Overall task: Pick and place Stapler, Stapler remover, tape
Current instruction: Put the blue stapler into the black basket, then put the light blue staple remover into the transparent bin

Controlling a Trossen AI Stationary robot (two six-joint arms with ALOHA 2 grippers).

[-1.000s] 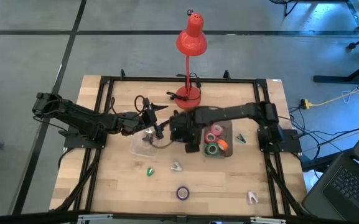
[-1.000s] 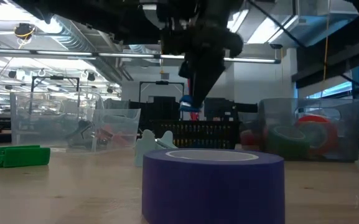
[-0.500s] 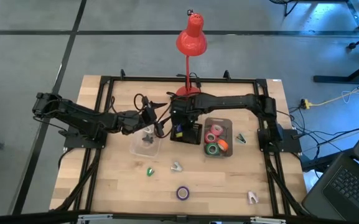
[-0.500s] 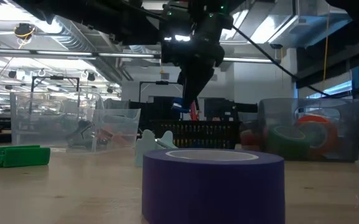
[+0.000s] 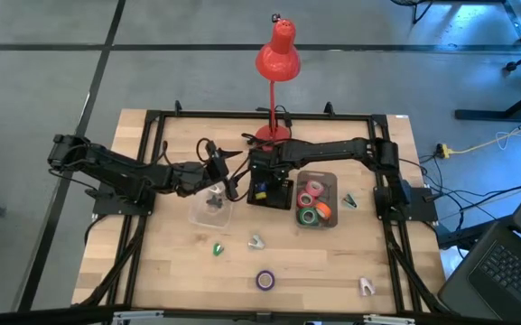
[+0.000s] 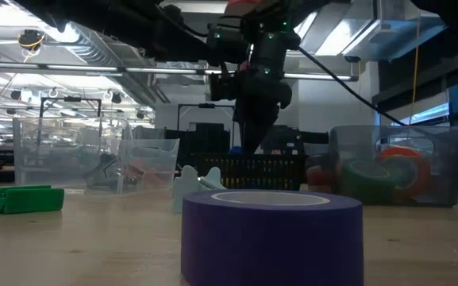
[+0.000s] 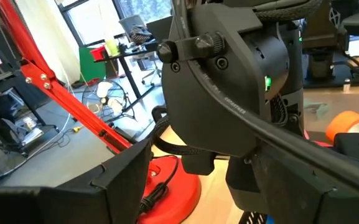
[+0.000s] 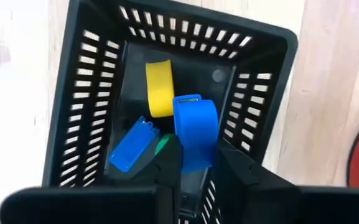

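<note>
Landmark: black slotted plastic basket, mid-desk. Nearest the front edge of the light wooden desk, well in front of the basket, sits a purple tape roll, flat on the wood, filling the foreground in the low view. Further in, a small green block and a pale grey stapler remover lie between that roll and the basket; another pale remover lies near the front right corner, well apart.

Right tool hangs over the basket, fingers narrow and pinching a blue stapler at the basket mouth. Inside the basket lie a yellow stapler and a smaller blue stapler.

Just right of the basket, a clear plastic bin holds tape rolls: pink, green, orange-red. Just left of the basket, a clear bin holds a dark remover. Left tool hovers by that bin's far edge, fingers spread wide, nothing in them, close to the right arm's wrist.

Behind the basket stands a red desk lamp.
</note>
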